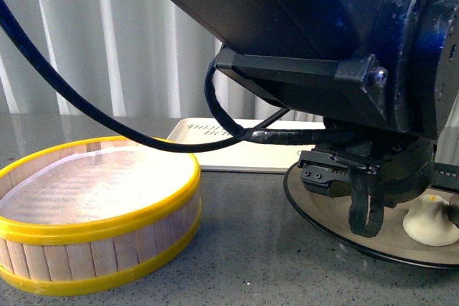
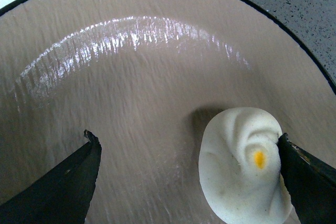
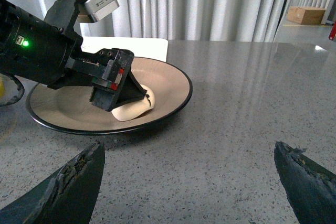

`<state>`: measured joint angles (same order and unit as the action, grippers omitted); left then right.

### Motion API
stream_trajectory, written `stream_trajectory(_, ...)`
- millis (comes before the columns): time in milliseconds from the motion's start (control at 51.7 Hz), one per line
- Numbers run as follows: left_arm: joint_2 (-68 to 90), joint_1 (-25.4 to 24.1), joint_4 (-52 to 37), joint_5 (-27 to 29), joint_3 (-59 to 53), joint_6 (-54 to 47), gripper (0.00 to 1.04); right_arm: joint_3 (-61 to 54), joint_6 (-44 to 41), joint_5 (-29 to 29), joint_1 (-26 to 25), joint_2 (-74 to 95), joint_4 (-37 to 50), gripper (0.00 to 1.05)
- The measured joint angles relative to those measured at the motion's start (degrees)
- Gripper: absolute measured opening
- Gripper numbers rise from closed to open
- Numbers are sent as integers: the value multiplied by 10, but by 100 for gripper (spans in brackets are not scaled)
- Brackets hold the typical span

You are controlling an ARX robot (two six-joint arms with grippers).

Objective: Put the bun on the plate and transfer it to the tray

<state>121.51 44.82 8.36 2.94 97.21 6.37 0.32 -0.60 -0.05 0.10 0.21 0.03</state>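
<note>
Left hand (image 2: 187, 137) low over the plate (image 2: 157, 77), jaws spread wide, gripping nothing. Bun (image 2: 241, 166) sits upright on the ribbed taupe inside of the plate, off-centre, pleats and orange dot facing up. One black finger (image 2: 307, 182) of the left hand is against the bun's side, or just beside it; the opposite finger (image 2: 68, 177) is well apart from it, with bare plate between. Plate stands on the grey speckled surface (image 3: 252, 103), right of centre in the front view. Tray (image 1: 215, 155) lies flat just behind the plate, dark lettering partly visible; cannot tell whether tray and plate touch. Yellow-rimmed wooden steamer basket (image 1: 93, 231) stands to the left on the same surface, near the plate but clear of it. Right hand (image 3: 187, 148) hangs above bare surface, near the plate and apart from it, jaws fully spread and empty. A black cable (image 1: 72, 98) loops down from the left arm in front of the tray. White curtain (image 1: 107, 48) behind the surface.
</note>
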Motion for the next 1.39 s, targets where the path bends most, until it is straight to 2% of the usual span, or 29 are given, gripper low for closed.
stream_trajectory(387, -56, -19, 14, -35, -18, 59, 98, 0, 0, 0, 0, 0, 0, 96)
stream_trajectory(639, -77, -31, 11, -21, -26, 66, 98, 0, 0, 0, 0, 0, 0, 96)
stream_trajectory(774, -85, -66, -1, 16, -28, 72, 98, 0, 0, 0, 0, 0, 0, 96)
stream_trajectory(1006, -131, -186, -42, 105, -88, 54, 98, 0, 0, 0, 0, 0, 0, 96)
stream_trajectory(1181, -132, -190, -42, 103, -94, 44, 98, 0, 0, 0, 0, 0, 0, 96)
stream_trajectory(1219, -136, -186, -80, 128, -111, 30, 95, 0, 0, 0, 0, 0, 0, 96)
stream_trajectory(1277, -165, -186, -240, 191, -202, -12, 83, 0, 0, 0, 0, 0, 0, 96)
stream_trajectory(1316, -193, -191, -336, 190, -265, -29, 76, 0, 0, 0, 0, 0, 0, 96)
stream_trajectory(1335, -200, -193, -346, 190, -281, -30, 74, 0, 0, 0, 0, 0, 0, 96)
stream_trajectory(1374, -246, -214, -444, 180, -368, -43, 63, 0, 0, 1, 0, 0, 0, 96)
stream_trajectory(1394, -262, -222, -465, 177, -394, -45, 60, 0, 0, 1, 0, 0, 0, 96)
